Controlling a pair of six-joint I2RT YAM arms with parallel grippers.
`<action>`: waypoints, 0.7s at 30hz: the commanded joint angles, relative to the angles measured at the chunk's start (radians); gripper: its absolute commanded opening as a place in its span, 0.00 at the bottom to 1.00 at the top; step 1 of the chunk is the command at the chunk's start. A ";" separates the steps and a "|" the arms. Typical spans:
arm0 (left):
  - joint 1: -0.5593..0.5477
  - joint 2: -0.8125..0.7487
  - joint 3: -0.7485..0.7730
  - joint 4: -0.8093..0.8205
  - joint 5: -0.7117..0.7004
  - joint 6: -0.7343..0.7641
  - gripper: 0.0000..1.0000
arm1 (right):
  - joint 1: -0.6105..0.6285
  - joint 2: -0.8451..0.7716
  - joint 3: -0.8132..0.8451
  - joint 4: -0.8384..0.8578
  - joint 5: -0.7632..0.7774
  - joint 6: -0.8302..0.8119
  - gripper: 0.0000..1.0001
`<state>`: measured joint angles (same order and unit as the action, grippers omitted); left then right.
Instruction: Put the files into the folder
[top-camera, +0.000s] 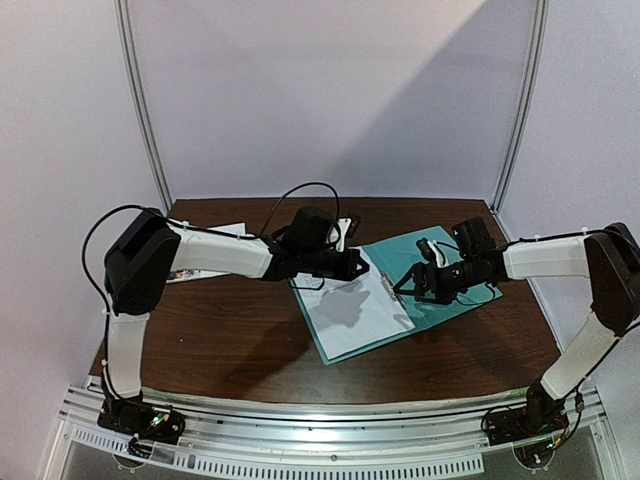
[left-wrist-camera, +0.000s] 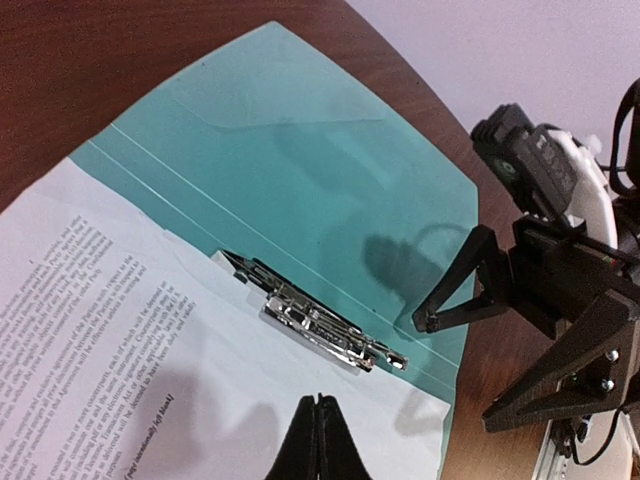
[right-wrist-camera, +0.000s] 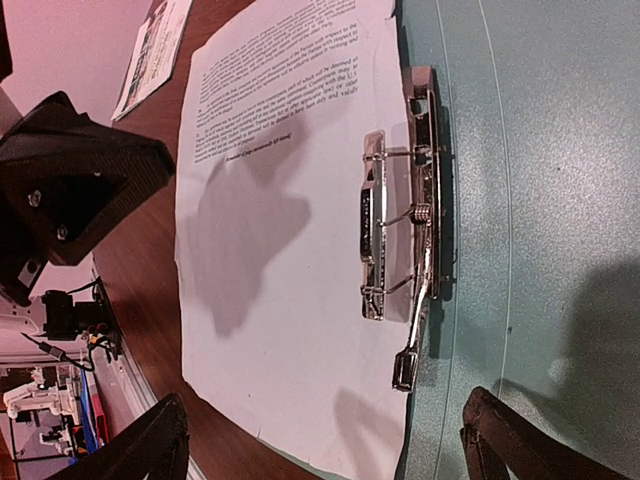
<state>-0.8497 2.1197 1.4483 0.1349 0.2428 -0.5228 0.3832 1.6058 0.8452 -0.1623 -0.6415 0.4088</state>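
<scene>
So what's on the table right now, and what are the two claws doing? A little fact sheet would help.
Folder: teal folder, lying open on the brown table
Inside it: text sheet on the left half, its edge at the metal clip
Not in yet: colourful sheet, at the table's far left
Left gripper: shut, empty, above the text sheet
Right gripper: open, empty, above the folder by the clip

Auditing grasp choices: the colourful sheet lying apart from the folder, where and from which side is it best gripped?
On the colourful sheet, probably the long edge facing the folder, the left gripper coming from above: it lies flat on the table, so only an edge offers a pinch.
</scene>
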 joint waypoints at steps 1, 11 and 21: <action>-0.028 0.030 0.032 -0.062 0.023 0.039 0.00 | -0.004 0.042 -0.009 0.045 -0.046 0.033 0.94; -0.043 0.069 0.035 -0.077 0.048 0.053 0.00 | -0.005 0.095 -0.001 0.067 -0.078 0.054 0.91; -0.054 0.102 0.034 -0.072 0.062 0.058 0.00 | -0.005 0.126 0.003 0.105 -0.116 0.077 0.89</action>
<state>-0.8856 2.2002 1.4654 0.0826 0.2886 -0.4797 0.3832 1.7107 0.8444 -0.0837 -0.7238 0.4706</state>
